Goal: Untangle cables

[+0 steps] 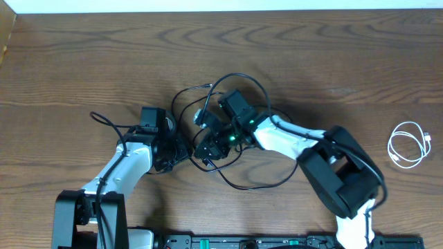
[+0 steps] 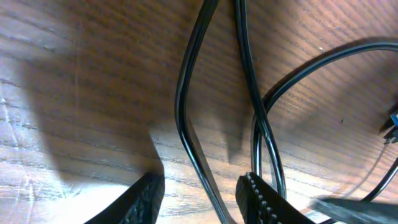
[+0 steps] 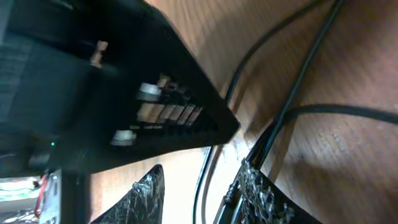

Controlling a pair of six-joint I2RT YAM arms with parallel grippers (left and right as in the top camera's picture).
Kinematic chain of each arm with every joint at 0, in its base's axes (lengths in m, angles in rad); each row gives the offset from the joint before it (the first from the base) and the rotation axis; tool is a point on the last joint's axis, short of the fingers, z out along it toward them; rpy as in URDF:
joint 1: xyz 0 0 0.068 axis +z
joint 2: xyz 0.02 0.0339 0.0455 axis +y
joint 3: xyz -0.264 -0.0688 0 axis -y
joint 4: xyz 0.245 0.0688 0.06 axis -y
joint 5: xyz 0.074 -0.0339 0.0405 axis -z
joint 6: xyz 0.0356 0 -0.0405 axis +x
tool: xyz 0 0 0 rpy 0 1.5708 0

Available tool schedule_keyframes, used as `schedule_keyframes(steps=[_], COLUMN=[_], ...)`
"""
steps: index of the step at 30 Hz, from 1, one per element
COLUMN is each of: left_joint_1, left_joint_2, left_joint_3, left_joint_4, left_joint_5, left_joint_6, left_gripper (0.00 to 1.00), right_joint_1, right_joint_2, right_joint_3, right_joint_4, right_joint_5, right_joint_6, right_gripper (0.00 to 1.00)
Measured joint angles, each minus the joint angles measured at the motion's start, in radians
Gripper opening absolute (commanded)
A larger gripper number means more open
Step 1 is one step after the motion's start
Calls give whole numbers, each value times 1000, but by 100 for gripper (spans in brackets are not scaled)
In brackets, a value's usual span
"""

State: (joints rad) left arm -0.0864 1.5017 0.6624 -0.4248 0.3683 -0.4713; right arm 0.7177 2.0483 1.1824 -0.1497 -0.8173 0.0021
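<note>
Tightening is what we fear: left end effector [image 2: 200, 186] and right end effector [image 3: 202, 180] stand spread astride black cables [image 2: 180, 99], so careless pulls could cinch them.

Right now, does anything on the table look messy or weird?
Yes. The thin black cables lie snarled in overlapping loops in the middle of the brown wooden table, crossing each other. The short white cable sits neatly coiled, alone near the right edge.

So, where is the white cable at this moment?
In the overhead view, the white cable lies coiled near the table's right side, beyond the right arm and apart from the black cables tangled in the middle.
</note>
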Motion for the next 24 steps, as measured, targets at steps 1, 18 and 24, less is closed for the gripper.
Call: schedule_keyframes(steps=[1, 18, 24], left_joint_1=[0, 3, 23], left_joint_2=[0, 0, 0], left_joint_3=[0, 0, 0], left_joint_4=[0, 8, 11], left_joint_5=[0, -8, -5], left_joint_6=[0, -4, -4], left_gripper=[45, 48, 53], right_joint_1=[3, -6, -46], right_joint_2=[24, 98, 98], right_joint_3=[0, 0, 0], right_joint_4=[22, 70, 69], right_joint_5=[-1, -37, -98], right_joint_6=[14, 69, 74], right_gripper=[36, 1, 1])
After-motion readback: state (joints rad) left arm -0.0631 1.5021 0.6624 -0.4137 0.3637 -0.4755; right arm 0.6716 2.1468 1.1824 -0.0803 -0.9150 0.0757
